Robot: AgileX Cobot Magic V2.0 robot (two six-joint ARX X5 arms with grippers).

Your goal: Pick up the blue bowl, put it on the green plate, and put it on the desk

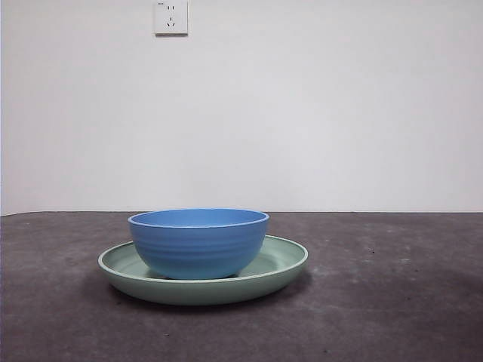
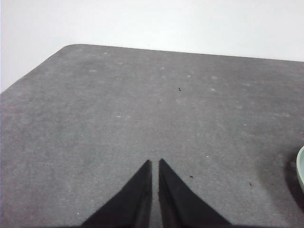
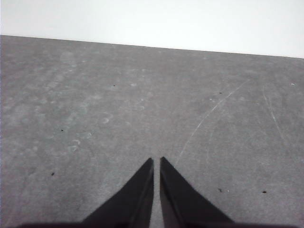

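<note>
We see our left gripper [image 2: 155, 164] over bare desk [image 2: 118, 118], its jaws pressed nearly together and holding nothing; a sliver of the plate [image 2: 301, 168] shows nearby. In the front view the bowl [image 1: 198, 241] sits upright inside the plate [image 1: 283, 264], left of the desk's middle. Our right gripper [image 3: 156, 161] hangs over bare desk, jaws likewise nearly closed and empty.

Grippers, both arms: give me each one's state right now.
Left gripper: shut, holding nothing, over bare desk beside the green plate.
Right gripper: shut, holding nothing, over bare desk.
</note>
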